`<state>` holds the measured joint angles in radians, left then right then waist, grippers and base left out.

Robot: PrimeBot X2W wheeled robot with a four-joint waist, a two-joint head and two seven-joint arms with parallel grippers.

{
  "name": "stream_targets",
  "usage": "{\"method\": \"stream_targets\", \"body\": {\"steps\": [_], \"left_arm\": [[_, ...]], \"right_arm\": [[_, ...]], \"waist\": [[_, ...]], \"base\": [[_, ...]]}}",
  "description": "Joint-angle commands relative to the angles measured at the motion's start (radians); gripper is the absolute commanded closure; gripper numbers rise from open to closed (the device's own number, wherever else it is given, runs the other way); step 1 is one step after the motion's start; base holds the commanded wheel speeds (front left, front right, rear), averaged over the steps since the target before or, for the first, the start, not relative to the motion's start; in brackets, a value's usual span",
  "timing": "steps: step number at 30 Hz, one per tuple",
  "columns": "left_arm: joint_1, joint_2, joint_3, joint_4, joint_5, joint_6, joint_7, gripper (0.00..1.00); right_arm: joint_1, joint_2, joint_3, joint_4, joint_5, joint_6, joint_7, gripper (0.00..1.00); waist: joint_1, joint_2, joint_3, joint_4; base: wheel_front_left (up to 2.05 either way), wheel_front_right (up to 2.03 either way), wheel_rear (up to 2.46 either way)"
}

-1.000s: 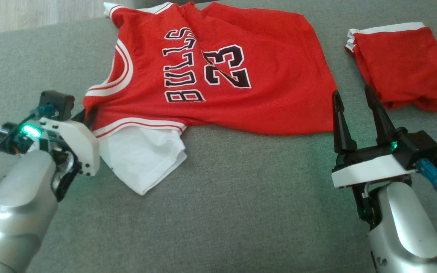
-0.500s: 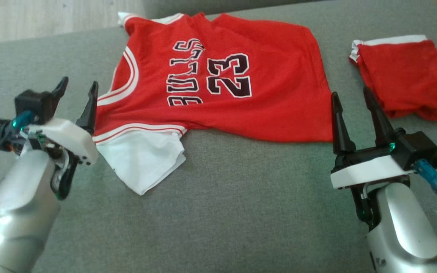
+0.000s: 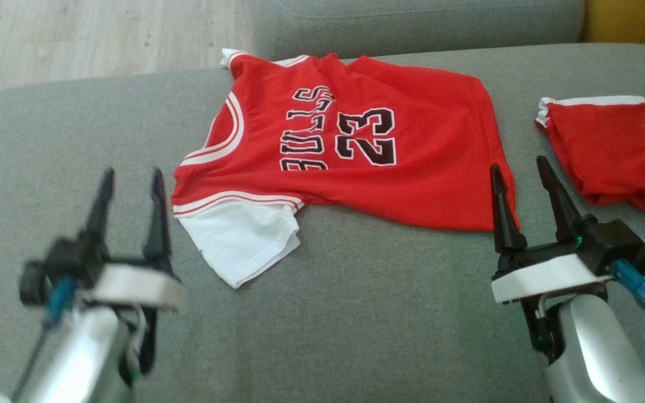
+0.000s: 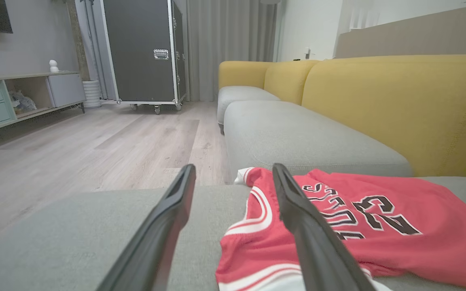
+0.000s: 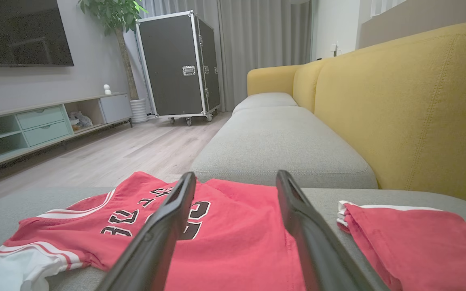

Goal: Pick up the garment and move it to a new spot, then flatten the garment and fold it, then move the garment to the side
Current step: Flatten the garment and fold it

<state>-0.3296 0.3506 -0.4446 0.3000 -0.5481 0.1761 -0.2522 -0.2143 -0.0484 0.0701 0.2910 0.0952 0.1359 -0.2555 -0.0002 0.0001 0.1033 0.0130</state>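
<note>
Jersey (image 3: 423, 184) — thin red cloth, matt, white trim. Shorts (image 3: 613, 151) same cloth. Sofa seat (image 3: 356, 324) — grey woven fabric, slightly rough. Right gripper (image 3: 517, 162) fingers (image 3: 504, 218) dark matt plastic; forearm (image 3: 597, 347) silvery, glossy. Floor (image 3: 104, 39) pale wood, smooth.

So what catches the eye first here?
A red jersey numbered 23 lies spread on the grey sofa seat, a white sleeve at its near left corner. A smaller red garment sits to its right. The robot's left fingers and right fingers stand open before them, empty.
</note>
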Motion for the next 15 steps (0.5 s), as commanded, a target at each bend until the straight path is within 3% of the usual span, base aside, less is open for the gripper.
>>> {"method": "stream_targets", "body": {"steps": [1, 7, 15], "left_arm": [[0.019, 0.006, 0.059, -0.055, 0.021, 0.011, -0.009, 0.00], [0.110, -0.065, 0.095, -0.104, 0.062, -0.003, -0.009, 0.00], [0.079, -0.098, 0.051, 0.019, 0.025, -0.057, 0.081, 0.00]], "right_arm": [[-0.011, -0.002, 0.023, -0.039, -0.001, -0.005, -0.006, 0.00], [-0.003, -0.002, 0.027, -0.048, -0.001, -0.005, -0.006, 0.00], [-0.016, -0.002, 0.034, -0.046, 0.000, -0.005, -0.006, 0.00]], "waist": [[0.0002, -0.0001, -0.001, 0.004], [0.0002, -0.0001, 0.015, 0.008], [0.0002, -0.0001, 0.036, -0.009]], "base": [[0.00, 0.00, 0.00], [0.00, 0.00, 0.00], [0.00, 0.00, 0.00]]}}
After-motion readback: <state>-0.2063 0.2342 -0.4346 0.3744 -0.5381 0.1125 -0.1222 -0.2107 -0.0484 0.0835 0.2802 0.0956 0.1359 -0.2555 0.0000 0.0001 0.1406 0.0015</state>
